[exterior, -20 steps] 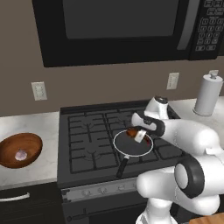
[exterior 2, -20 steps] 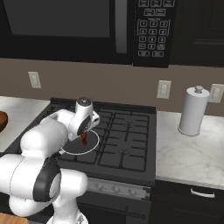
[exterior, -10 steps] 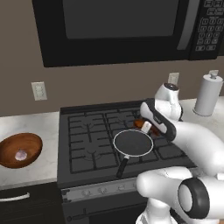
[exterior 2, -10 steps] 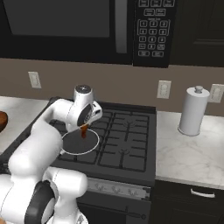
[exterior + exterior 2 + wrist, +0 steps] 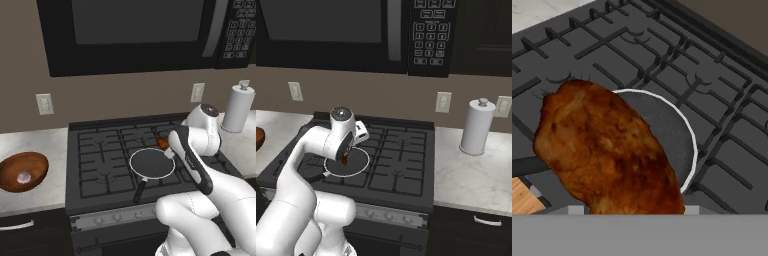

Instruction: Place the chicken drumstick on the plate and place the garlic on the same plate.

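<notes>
Orange-brown chicken drumstick (image 5: pixel 607 150) hangs clamped in the half-closed gripper (image 5: pixel 345 159) above the frying pan (image 5: pixel 152 163); carrying is underway, and next it needs the plate.

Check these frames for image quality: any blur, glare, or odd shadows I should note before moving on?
Left base view: sharp, flat even lighting, faint sheen on the microwave door. Right base view: sharp, soft shadow under the paper towel roll. Hand view: the chicken drumstick looms large and soft-textured close to the lens, hiding part of the frying pan; no glare.
</notes>
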